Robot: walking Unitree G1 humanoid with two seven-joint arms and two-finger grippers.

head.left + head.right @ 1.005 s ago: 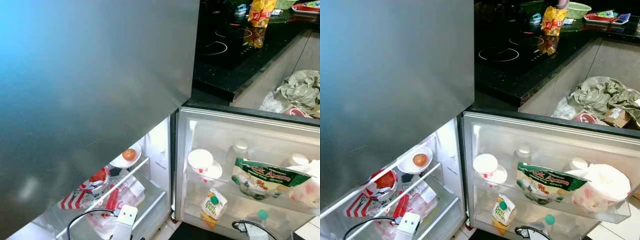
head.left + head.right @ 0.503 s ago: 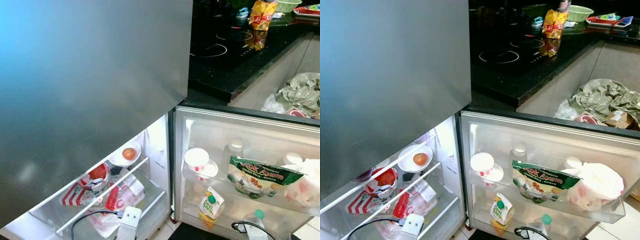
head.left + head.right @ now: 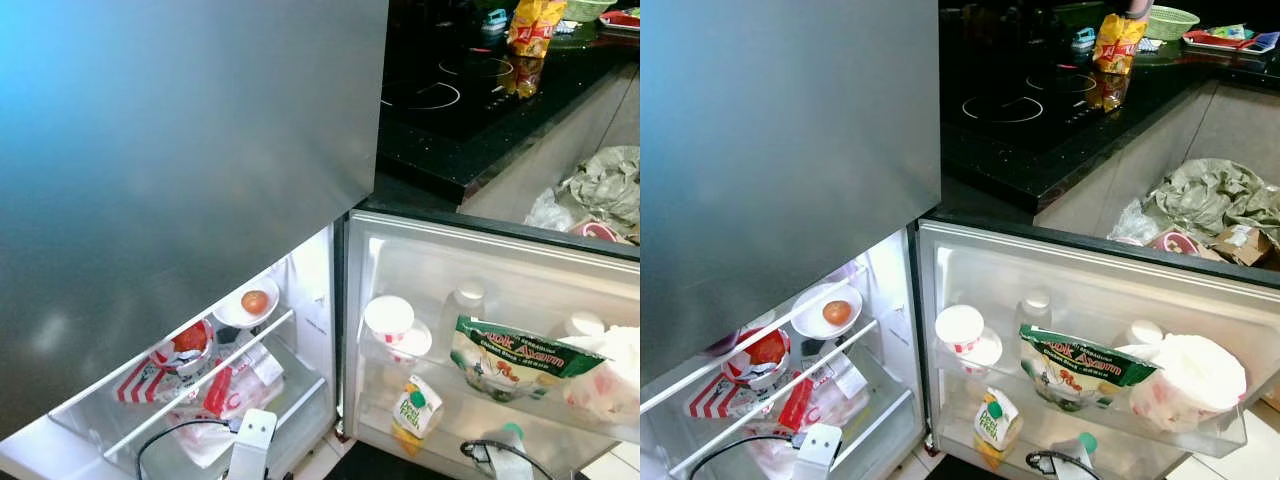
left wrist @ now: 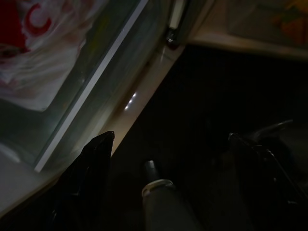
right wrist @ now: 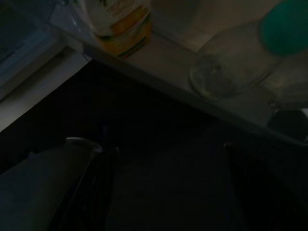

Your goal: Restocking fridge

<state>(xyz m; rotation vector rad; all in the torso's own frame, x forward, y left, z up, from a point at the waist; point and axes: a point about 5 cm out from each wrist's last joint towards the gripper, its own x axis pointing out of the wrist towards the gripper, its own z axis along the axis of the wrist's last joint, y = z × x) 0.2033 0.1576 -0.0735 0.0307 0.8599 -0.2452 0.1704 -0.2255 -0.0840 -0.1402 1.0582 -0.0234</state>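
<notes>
While fridge [image 3: 790,150] stands open, both arms hang low; left tool [image 4: 168,159] spread, right tool [image 5: 163,159] spread.

green-and-white plastic food bag [image 3: 1081,366] in fridge door shelf: "...ok Ayam", partly legible | small yellow-green juice carton [image 3: 996,424] below: "Fresh", faint | other print unreadable

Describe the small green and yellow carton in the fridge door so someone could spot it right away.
Look at the open fridge door on the right and go down to its lowest shelf. The small green and yellow carton with a green cap leans there, left of a clear green-capped bottle; it is the only cardboard pack among the door's items.
</notes>
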